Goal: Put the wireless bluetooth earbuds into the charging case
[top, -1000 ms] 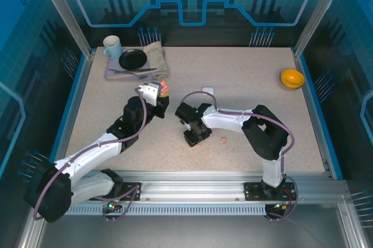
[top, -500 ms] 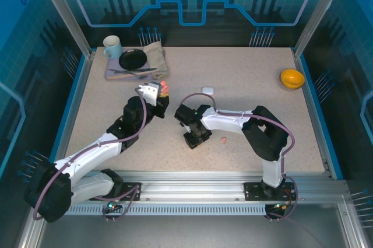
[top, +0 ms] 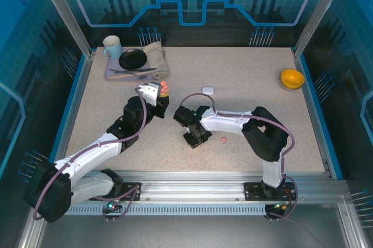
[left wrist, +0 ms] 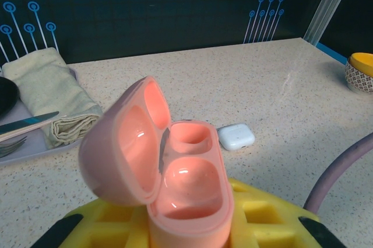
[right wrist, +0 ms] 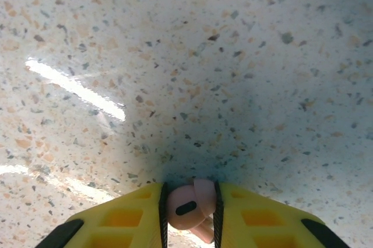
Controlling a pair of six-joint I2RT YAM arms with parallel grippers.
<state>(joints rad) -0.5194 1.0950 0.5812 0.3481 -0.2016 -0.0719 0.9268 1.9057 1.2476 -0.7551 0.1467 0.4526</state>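
Pickup: right tool (right wrist: 189,202) is clamping a pink earbud (right wrist: 187,208) at the counter (right wrist: 233,55), left tool (left wrist: 186,222) is gripping the open pink case (left wrist: 178,169); next needing lift and alignment over an empty socket.

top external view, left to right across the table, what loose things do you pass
light blue ceramic mug → round black plate → small white rounded charging case → tiny salmon-pink earbud lying on the tabletop → orange bowl

Far-left corner: grey tray (top: 111,74) bearing light blue ceramic mug (top: 112,45), black round plate (top: 133,59).
Far right edge: orange round bowl (top: 291,78).
Centre: white rounded plastic case (top: 207,90), behind right gripper (top: 197,138).
Just right of right gripper: loose salmon-pink plastic earbud (top: 223,140).
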